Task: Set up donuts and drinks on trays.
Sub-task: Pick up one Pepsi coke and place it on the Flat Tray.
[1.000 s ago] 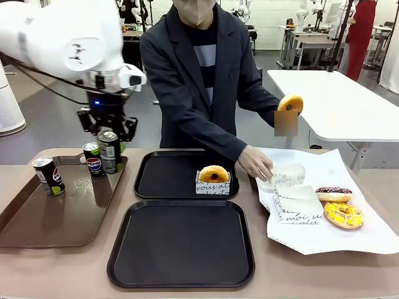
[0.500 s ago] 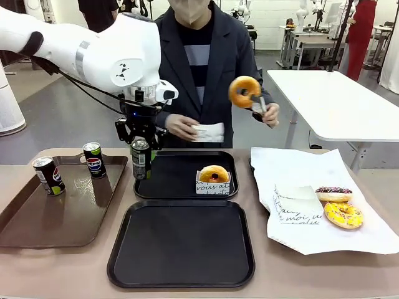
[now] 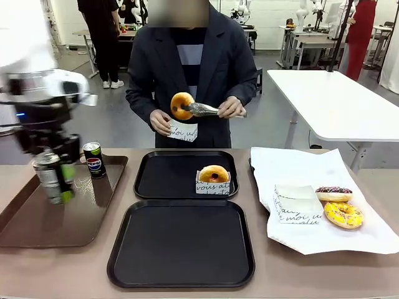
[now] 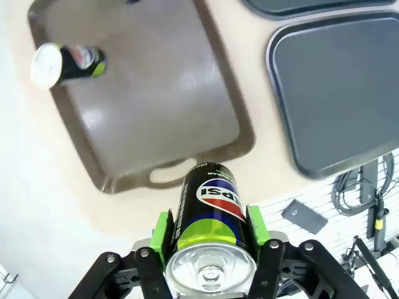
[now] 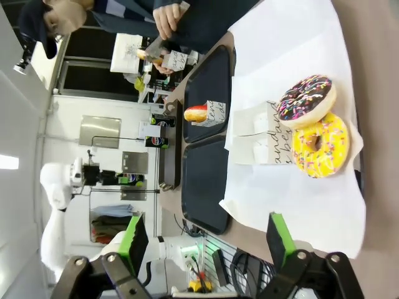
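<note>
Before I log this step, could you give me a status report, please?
Left gripper shut on a drink can over the brown tray. Right gripper open. One sleeved donut on the far black tray; near black tray bare. Nothing in the way.

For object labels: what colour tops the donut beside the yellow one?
Chocolate-brown donut, right wrist view.

Large brown tray (image 3: pixel 56 224), lying along the table's (image 3: pixel 324 277) left edge; white paper sheet (image 3: pixel 293 168), spreading over its right end.

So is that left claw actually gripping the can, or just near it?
Gripping: the left claw is shut on the can, green pads pressed against both its sides.
</note>
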Controlling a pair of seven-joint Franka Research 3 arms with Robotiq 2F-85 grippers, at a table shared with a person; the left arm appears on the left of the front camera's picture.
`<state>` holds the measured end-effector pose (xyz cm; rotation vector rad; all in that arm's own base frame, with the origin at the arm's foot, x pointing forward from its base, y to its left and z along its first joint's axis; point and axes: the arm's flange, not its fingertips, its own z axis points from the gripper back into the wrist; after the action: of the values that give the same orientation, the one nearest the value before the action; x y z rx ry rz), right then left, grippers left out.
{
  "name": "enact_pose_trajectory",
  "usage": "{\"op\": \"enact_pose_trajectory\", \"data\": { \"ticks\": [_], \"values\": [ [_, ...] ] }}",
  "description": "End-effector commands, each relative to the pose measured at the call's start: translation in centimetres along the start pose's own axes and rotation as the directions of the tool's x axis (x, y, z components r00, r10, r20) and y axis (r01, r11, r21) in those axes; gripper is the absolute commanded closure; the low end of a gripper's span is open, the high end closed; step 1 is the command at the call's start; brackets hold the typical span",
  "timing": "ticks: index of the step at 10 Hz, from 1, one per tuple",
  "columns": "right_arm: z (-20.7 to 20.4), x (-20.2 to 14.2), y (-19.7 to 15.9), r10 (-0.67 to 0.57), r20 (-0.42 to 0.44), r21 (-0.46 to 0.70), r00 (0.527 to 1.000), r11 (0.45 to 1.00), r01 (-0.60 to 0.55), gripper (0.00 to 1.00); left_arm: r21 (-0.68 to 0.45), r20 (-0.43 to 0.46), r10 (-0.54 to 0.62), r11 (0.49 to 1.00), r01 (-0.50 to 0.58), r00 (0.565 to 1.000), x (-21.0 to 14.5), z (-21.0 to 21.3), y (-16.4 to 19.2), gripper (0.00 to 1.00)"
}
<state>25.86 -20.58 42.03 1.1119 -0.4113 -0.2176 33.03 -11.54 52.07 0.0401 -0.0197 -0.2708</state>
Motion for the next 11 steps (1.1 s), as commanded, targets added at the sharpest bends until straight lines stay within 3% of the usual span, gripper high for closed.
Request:
{"op": "enact_pose_trajectory", "data": {
  "ticks": [1,5,9,11],
  "values": [
    [-0.1,0.0,-0.1,0.01,0.01,0.017,1.0,1.0,-0.01,0.0,-0.006,0.029,0.012,1.0,-0.011,1.0,1.0,-0.1,0.0,0.42],
    [-0.1,0.0,-0.1,0.01,0.01,0.017,1.0,1.0,-0.01,0.0,-0.016,0.044,0.041,0.999,-0.04,0.998,2.6,-0.9,-0.8,0.42],
    [-0.1,0.0,-0.1,0.01,0.01,0.017,1.0,1.0,-0.01,0.0,0.01,0.024,0.009,1.0,-0.009,1.0,10.6,-1.9,-4.9,0.42],
    [-0.1,0.0,-0.1,0.01,0.01,0.017,1.0,1.0,-0.01,0.0,0.007,-0.006,0.014,1.0,-0.014,1.0,9.3,-1.9,-4.4,0.42]
  ]
}}
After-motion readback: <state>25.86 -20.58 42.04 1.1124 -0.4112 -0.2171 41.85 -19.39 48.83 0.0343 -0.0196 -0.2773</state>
